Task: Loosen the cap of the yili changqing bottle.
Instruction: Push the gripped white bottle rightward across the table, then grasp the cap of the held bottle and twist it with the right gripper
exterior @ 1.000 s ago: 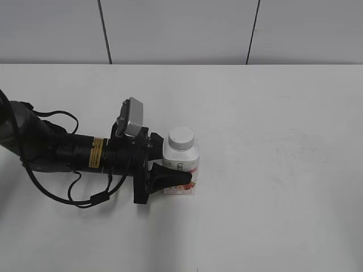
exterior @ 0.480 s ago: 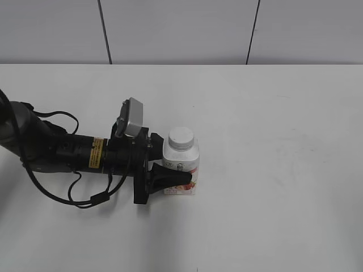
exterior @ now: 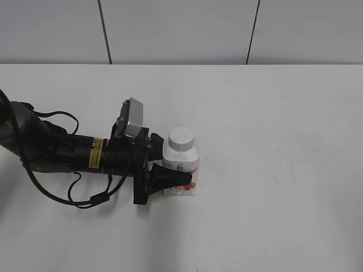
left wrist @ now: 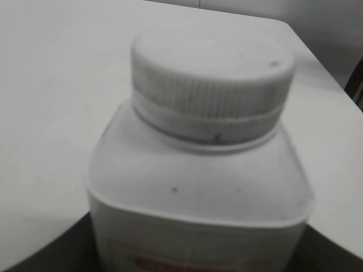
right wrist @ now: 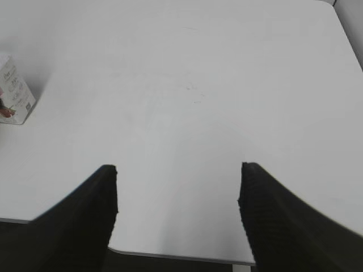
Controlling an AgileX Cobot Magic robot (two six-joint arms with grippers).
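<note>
The yili changqing bottle point(exterior: 182, 158) stands upright on the white table point(exterior: 278, 181), its pink-red label low on the front. The white cap point(exterior: 181, 137) sits on its neck. My left gripper point(exterior: 178, 175) reaches in from the left and is shut on the bottle's lower body; one black finger crosses the label and the other is hidden behind the bottle. The left wrist view is filled by the ribbed cap point(left wrist: 212, 73) and the bottle's shoulders point(left wrist: 198, 192). My right gripper point(right wrist: 178, 187) is open and empty over the table's edge, out of the exterior view.
The bottle's edge shows at the far left of the right wrist view point(right wrist: 14, 93). A grey panelled wall point(exterior: 181, 31) runs behind the table. The left arm and its cables point(exterior: 62, 153) lie across the table's left side.
</note>
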